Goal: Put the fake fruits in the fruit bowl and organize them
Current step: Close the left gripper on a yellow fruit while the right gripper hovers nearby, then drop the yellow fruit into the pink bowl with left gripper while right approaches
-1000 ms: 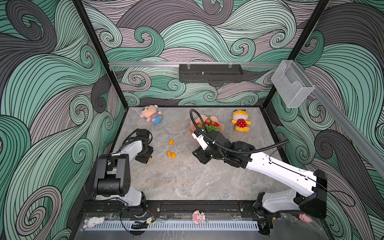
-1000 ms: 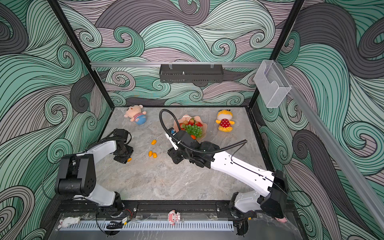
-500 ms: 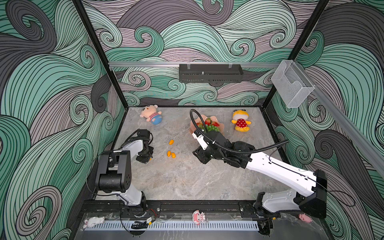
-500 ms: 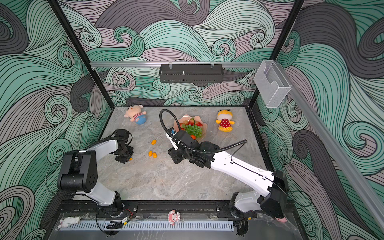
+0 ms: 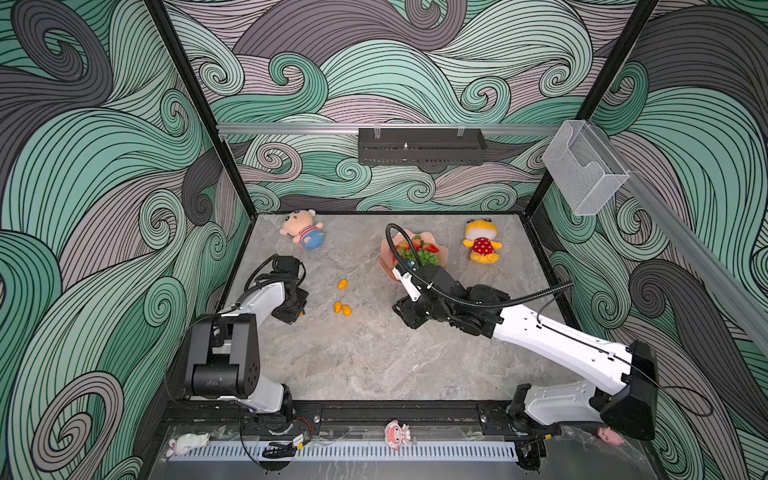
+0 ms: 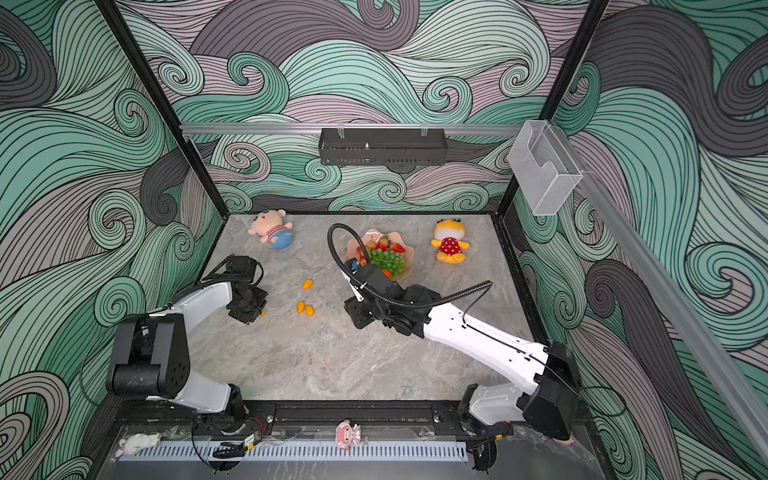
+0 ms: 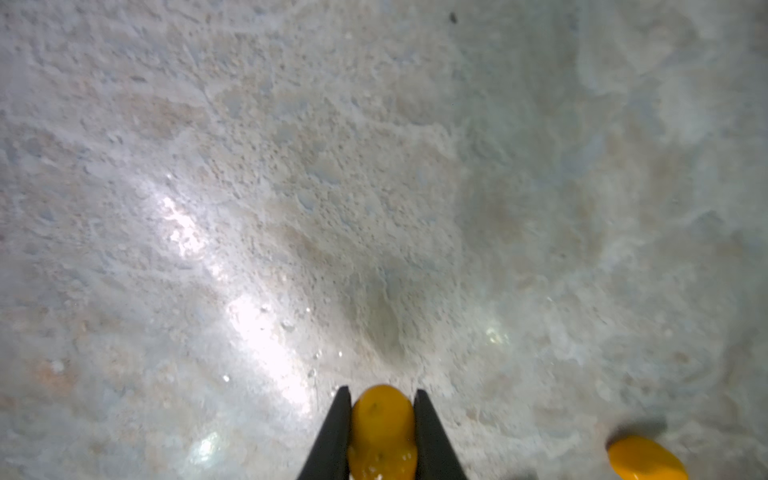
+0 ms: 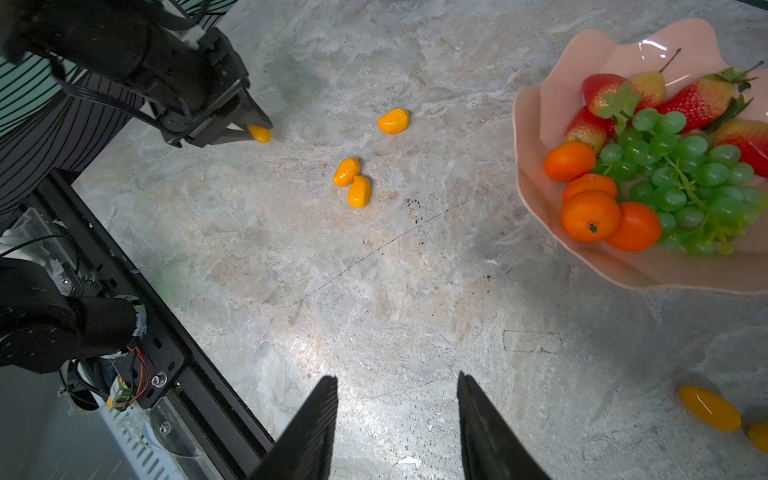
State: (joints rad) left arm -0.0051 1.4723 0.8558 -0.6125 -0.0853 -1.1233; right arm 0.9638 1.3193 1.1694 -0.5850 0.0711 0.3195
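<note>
My left gripper (image 7: 380, 392) is shut on a small yellow-orange kumquat (image 7: 381, 419) just above the marble table, at the left in both top views (image 5: 293, 313) (image 6: 253, 316). The right wrist view shows that same held kumquat (image 8: 259, 134). Three loose kumquats lie mid-table: one (image 8: 393, 121) and a touching pair (image 8: 346, 171) (image 8: 359, 191). The pink fruit bowl (image 8: 536, 124) (image 5: 388, 259) holds strawberries (image 8: 702, 99), tangerines (image 8: 590, 215) and green grapes (image 8: 681, 178). My right gripper (image 8: 397, 386) (image 5: 409, 318) hangs open and empty in front of the bowl.
Two more kumquats (image 8: 710, 407) (image 8: 758, 436) lie near the bowl, under my right arm. A pink-and-blue plush doll (image 5: 302, 230) sits back left and a yellow red-dotted doll (image 5: 482, 245) back right. A black frame rail (image 8: 124, 266) borders the table's front.
My left gripper has closed on the kumquat at the table's left side. The right arm has moved slightly down and to the right.
</note>
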